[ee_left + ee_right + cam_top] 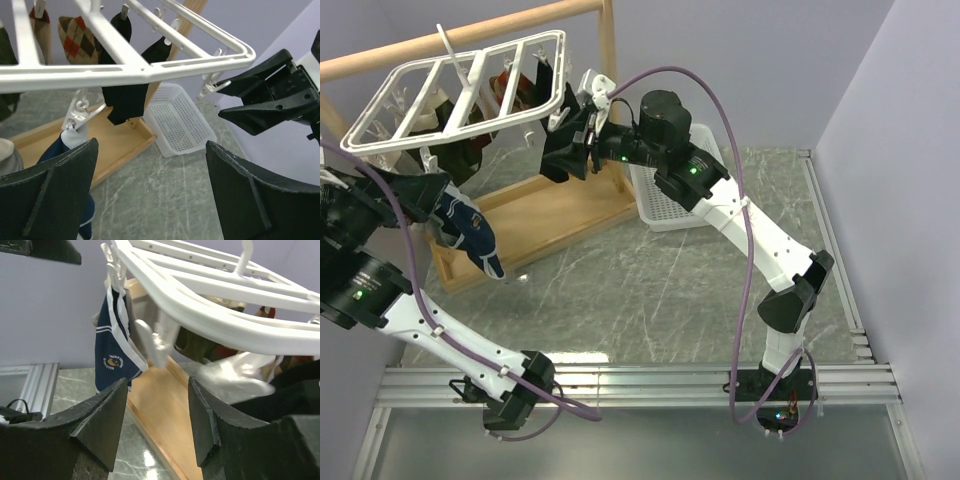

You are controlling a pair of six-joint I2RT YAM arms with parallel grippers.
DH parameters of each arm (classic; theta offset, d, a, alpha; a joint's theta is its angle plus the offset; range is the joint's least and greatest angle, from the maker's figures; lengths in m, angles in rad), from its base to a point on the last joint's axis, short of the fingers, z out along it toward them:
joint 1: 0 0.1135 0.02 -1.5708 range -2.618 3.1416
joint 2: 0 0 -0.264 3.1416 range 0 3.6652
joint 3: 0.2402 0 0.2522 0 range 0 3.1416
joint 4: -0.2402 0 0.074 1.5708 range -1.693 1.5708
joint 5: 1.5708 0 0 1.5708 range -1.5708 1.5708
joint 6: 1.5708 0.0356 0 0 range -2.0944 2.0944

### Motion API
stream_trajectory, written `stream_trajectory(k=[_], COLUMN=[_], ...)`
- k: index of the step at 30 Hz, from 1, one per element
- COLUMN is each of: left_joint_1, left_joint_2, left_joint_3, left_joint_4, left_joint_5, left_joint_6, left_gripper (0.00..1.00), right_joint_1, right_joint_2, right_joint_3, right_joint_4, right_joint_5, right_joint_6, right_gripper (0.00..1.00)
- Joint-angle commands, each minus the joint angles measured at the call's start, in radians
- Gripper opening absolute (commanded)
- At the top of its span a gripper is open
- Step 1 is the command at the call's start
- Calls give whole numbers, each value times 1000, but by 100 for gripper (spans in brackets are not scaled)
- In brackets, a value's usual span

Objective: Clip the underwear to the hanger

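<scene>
Underwear (111,347), navy with white trim, dangles clipped under hanger (210,302).

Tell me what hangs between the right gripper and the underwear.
Right wrist view: a blurred white clip dangling from the hanger, ahead of the right gripper, short of the underwear.

hanger (470,90) hung on the wooden rail stand (520,23) at the table's (650,290) back left, underwear (470,232) clipped under the hanger's near left corner, above the stand's base, basket (665,200) on the table right of the stand, left gripper (151,145) beside the underwear, right gripper (157,382) under the hanger's right end
</scene>
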Motion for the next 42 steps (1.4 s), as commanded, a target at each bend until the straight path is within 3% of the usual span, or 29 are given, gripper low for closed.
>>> stream_trajectory(k=[1, 3, 9, 14, 21, 32, 36, 42], left_joint_1=[-5, -16, -18, -33, -42, -61, -105, -151], left_joint_2=[-17, -37, -14, 0, 3, 87, 162, 239], left_joint_3=[109, 86, 129, 180, 161, 262, 354, 420], left_joint_4=[-182, -84, -168, -300, -333, -668, -887, -913], left_joint_5=[243, 242, 240, 240, 240, 239, 239, 210], left_joint_6=[216, 148, 206, 308, 330, 617, 891, 905], left_gripper=[94, 94, 95, 96, 96, 98, 97, 94], right_joint_1=[12, 15, 44, 86, 92, 90, 89, 78], right_joint_2=[-12, 1, 18, 40, 74, 31, -9, -11], right_joint_3=[5, 21, 41, 39, 73, -7, -56, -71], right_joint_4=[61, 79, 104, 124, 175, 185, 184, 219], right_joint_5=[-34, -31, -4, 100, 263, 323, 329, 348], right_joint_6=[6, 10, -20, -79, -42, 33, 27, 27], right_gripper=[59, 59, 61, 62, 61, 57, 57, 51])
